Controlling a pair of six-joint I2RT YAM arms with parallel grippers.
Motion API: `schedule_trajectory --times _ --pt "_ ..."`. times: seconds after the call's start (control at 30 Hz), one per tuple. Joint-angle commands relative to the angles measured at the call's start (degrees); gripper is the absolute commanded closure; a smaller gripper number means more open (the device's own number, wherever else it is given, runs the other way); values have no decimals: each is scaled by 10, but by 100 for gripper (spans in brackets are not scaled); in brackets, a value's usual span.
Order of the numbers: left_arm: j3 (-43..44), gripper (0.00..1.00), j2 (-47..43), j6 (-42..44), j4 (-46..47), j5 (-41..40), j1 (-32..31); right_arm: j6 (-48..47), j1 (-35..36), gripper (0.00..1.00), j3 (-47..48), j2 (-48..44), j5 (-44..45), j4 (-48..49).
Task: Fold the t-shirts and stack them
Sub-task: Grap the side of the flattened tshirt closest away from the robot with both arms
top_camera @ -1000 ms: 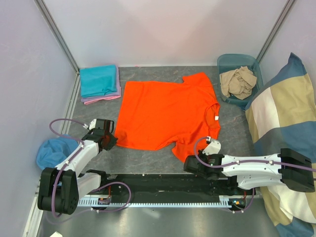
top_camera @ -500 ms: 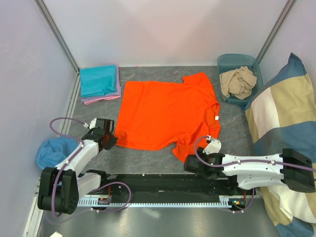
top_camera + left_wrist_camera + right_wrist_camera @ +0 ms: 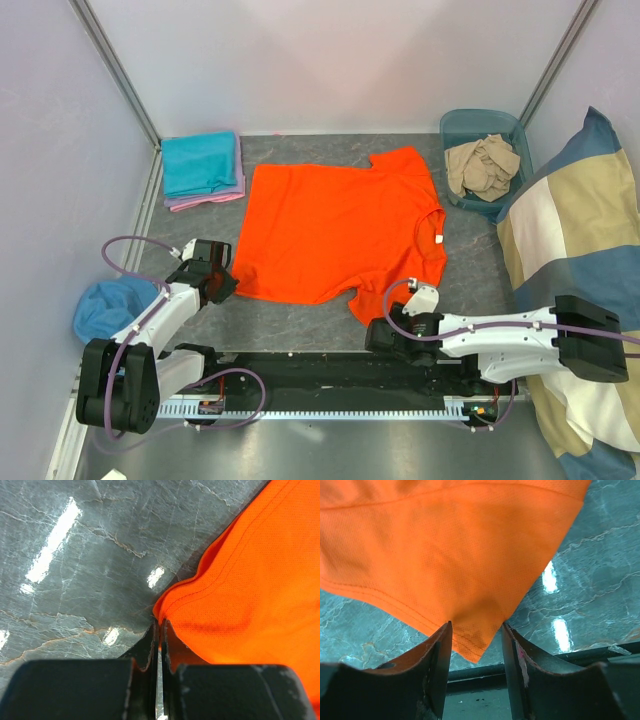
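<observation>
orange tee [image 3: 340,235] is spread flat in the middle of the grey bench [image 3: 300,325], with its neck label toward the right. left fingers [image 3: 147,647] are squeezed together right on the near-left hem corner, looks like they've got it pinched. right fingers [image 3: 440,655] are about half open, and the tip of the near sleeve sits between them but isn't clamped. teal tee [image 3: 198,162] lies folded on a pink-lilac one [image 3: 205,200] at the back left, and the beige tee [image 3: 482,165] is crumpled in the bin [image 3: 455,125] back right
</observation>
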Motion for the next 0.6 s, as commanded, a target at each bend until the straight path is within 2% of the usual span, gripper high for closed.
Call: schedule_trajectory --times 0.0,0.2,0.5,0.57 --pt "19 98 2 23 18 -3 -1 20 21 48 25 21 -11 12" --pt "19 98 -1 25 20 -2 -1 28 26 50 16 32 -15 22" --pt "17 98 0 23 19 -2 -1 30 26 64 -26 61 -45 72" --pt "16 98 0 23 19 -2 -1 28 26 71 -28 66 -48 80"
